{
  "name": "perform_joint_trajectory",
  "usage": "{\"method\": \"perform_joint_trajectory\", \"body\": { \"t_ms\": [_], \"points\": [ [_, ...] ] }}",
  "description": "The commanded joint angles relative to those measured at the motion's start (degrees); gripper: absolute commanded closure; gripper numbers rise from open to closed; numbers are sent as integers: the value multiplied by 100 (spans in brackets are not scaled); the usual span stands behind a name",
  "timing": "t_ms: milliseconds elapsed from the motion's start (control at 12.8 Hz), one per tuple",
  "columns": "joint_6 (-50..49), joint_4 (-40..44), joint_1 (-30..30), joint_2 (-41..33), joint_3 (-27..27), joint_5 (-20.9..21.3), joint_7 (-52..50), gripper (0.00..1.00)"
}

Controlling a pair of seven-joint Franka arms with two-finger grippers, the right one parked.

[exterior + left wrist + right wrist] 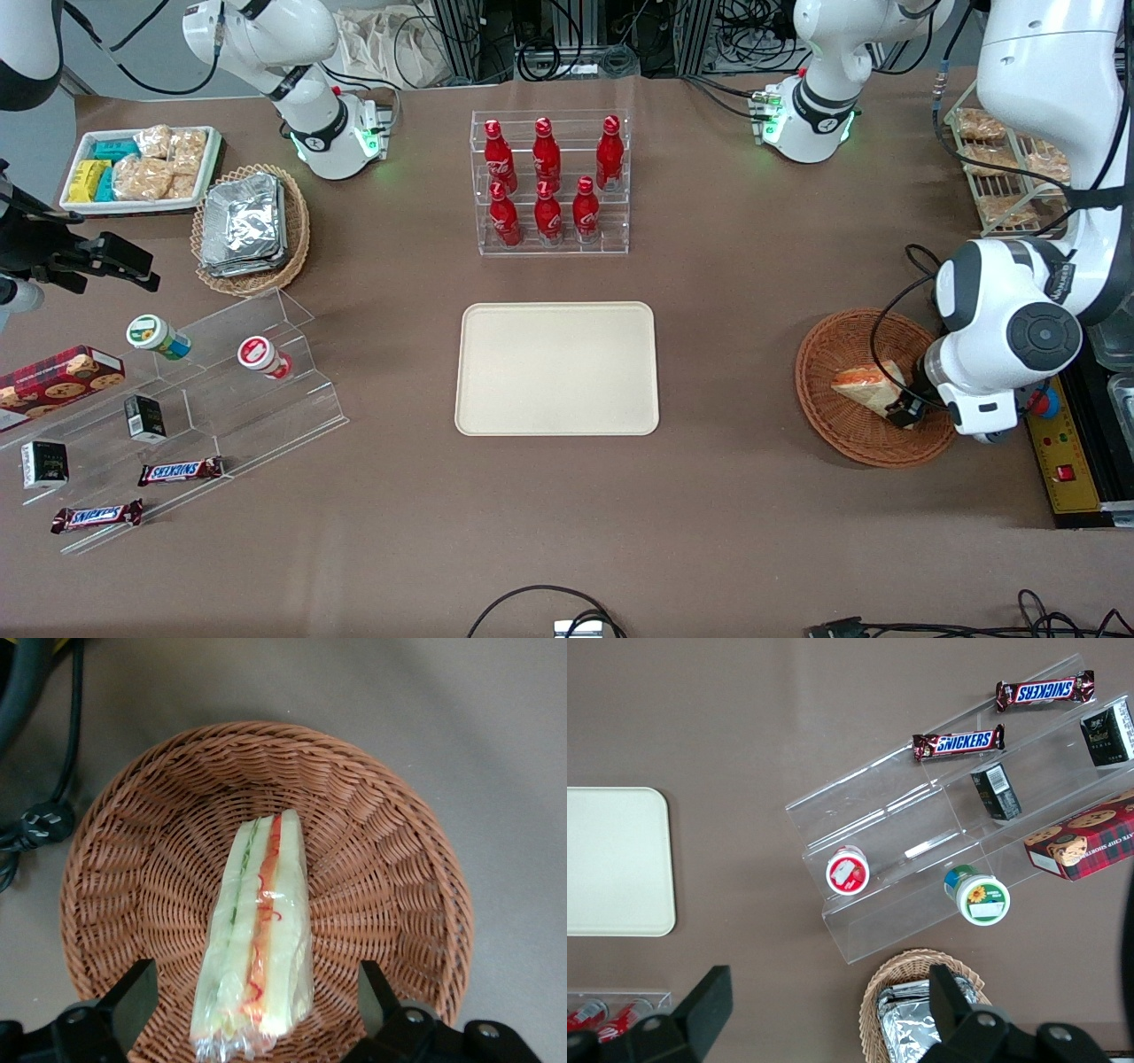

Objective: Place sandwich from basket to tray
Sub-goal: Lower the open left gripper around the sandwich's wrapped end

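The sandwich (861,385), a plastic-wrapped wedge with orange-red and green filling, lies in the reddish-brown wicker basket (819,354) toward the working arm's end of the table. My left gripper (904,406) is hovering above the basket, open, one finger on each side of the sandwich (261,930) and not touching it. The wrist view shows both dark fingers (133,999) wide apart over the basket's weave (390,859), the gripper (255,994) straddling the wedge's broad end. The cream tray (558,368) sits bare at the table's middle.
A clear rack of red bottles (549,182) stands farther from the camera than the tray. A yellow control box (1063,461) and black cables (44,824) lie beside the basket. A tiered acrylic stand (204,390), a foil-packet basket (252,226) and a snack tray (142,168) sit toward the parked arm's end.
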Motion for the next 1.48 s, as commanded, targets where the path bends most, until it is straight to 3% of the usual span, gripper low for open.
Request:
{"method": "perform_joint_trajectory", "body": {
  "t_ms": [0, 1403],
  "points": [
    [158, -118, -112, -29, 86, 112, -267, 0],
    [536, -347, -315, 252, 218, 33, -672, 0]
  ]
}}
